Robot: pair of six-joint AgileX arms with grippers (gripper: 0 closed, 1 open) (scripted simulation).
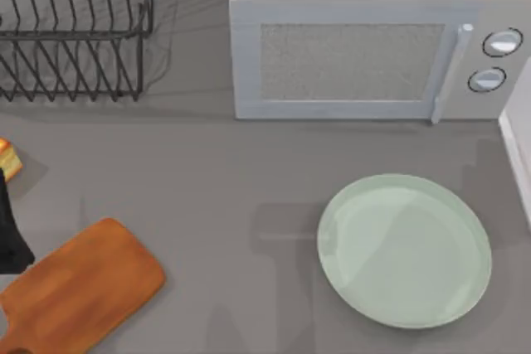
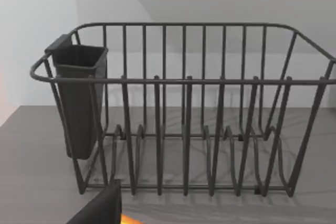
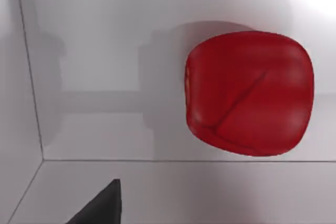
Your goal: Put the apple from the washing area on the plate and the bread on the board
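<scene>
From my right gripper, fingers' state I cannot tell, I should centre over the glossy red blocky apple (image 3: 249,93) lying in the pale basin before closing, while the round mint-green plate (image 1: 465,230) waits empty beyond.

Grey counter (image 1: 249,172), microwave (image 1: 365,60), wire rack (image 1: 75,31), perhaps white wall.

One plate (image 1: 404,250), one board (image 1: 79,292) and one microwave (image 1: 365,47) with two round knobs (image 1: 494,60) stand on the bench. One wire dish rack (image 2: 184,108) holds one dark cutlery cup (image 2: 79,98). One apple (image 3: 249,93) — and, cut off at the top view's left edge, what looks like one bread (image 1: 8,157) slice.
</scene>
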